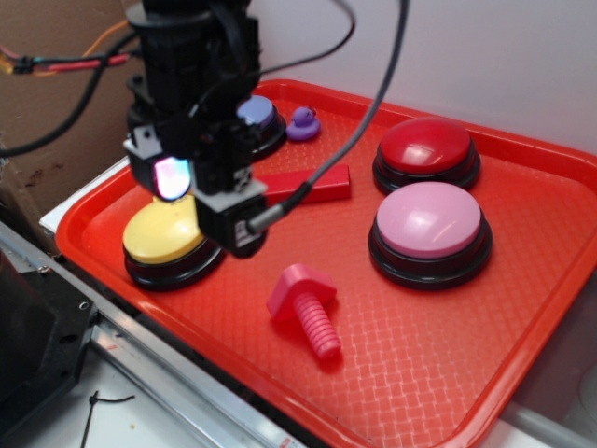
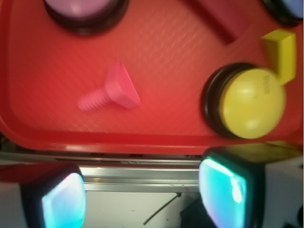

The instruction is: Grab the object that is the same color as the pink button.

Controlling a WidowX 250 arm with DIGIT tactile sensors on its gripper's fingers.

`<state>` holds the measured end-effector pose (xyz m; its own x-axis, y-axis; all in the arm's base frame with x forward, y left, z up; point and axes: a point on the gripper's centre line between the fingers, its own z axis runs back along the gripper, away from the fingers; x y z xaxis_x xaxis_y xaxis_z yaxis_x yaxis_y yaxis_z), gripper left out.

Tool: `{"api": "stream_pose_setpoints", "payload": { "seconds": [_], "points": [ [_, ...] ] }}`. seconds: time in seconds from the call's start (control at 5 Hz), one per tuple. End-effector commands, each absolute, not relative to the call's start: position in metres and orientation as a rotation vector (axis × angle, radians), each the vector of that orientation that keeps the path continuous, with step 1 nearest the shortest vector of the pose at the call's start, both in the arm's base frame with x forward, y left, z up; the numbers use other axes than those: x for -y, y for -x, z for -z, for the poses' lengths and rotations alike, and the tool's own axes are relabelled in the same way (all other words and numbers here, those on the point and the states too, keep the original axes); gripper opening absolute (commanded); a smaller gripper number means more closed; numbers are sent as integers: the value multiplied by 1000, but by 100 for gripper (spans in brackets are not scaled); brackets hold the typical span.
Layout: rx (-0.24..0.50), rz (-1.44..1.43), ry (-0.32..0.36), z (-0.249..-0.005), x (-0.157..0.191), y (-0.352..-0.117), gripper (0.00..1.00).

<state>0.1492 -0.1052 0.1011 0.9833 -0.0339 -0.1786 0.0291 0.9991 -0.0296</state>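
Hot-pink toy bolt [image 1: 304, 320] was found lying on its side on the red tray [image 1: 448, 373], near the pink button [image 1: 429, 222] and just beside the yellow button [image 1: 166, 233], with its ribbed shaft left free of everything. The tool [image 2: 140, 192] was held above the yellow button, its fingers [image 2: 61, 199] kept apart and nothing clasped between them. Because the bolt was seen lying flat and unobstructed, a descent over its shaft was judged to be the step ahead. A red block [image 1: 312, 185] lay beyond, untouched.
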Motion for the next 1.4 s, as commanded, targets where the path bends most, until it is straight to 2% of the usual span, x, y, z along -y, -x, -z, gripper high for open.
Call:
{"api": "stream_pose_setpoints", "payload": {
  "seconds": [0.0, 0.2, 0.4, 0.8, 1.2],
  "points": [
    [-154, 203, 67, -83, 125, -176, 100],
    [-159, 266, 73, -76, 152, -180, 100],
    [-176, 282, 77, -70, 161, -177, 100],
    [-226, 239, 42, -49, 138, -171, 100],
    [-248, 257, 49, -39, 145, -174, 100]
  ]
}}
